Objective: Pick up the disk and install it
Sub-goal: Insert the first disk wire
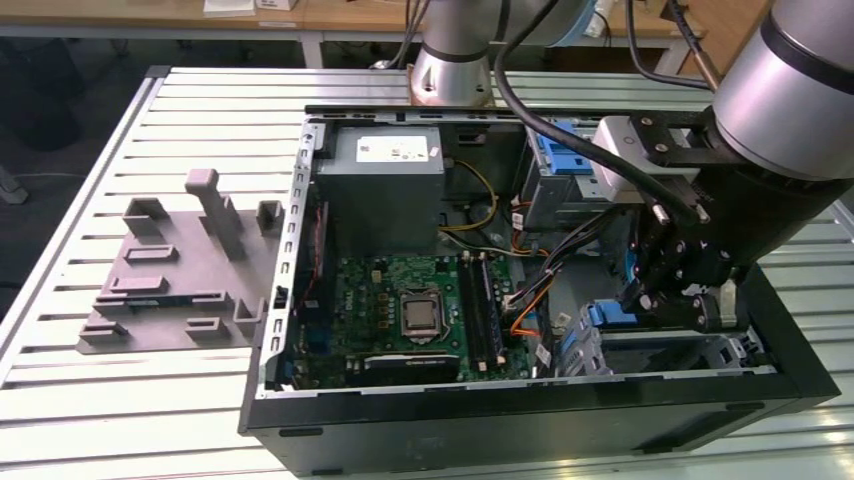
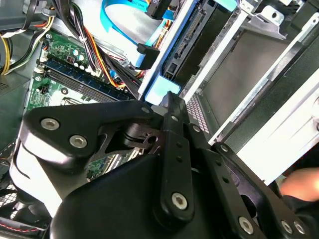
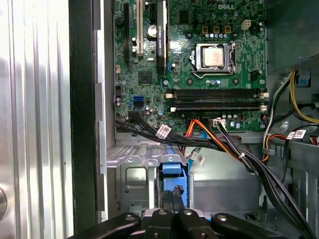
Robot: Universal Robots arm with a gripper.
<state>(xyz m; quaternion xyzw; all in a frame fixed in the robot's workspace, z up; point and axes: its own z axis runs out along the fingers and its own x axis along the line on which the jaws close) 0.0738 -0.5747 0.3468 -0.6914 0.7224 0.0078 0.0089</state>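
Note:
The disk (image 1: 614,315) stands on edge in the metal drive cage (image 1: 667,350) at the near right corner of the open computer case, with its blue carrier frame showing. In the first wrist view the disk's blue end (image 3: 172,168) sits in the cage slot, and the second wrist view shows its blue edge (image 2: 160,92) beside the cage wall. My gripper (image 1: 663,303) hangs straight over it. Its black fingers are together, and their tips (image 3: 175,195) rest on the disk's blue end. The fingertips (image 2: 171,99) meet right at the blue tab.
The green motherboard (image 1: 414,310) covers part of the case floor and the grey power supply (image 1: 387,190) stands at the back. Black, orange and yellow cables (image 3: 224,144) run close past the cage. A second blue-framed bay (image 1: 567,160) sits behind. A grey fixture (image 1: 180,270) lies on the slatted table.

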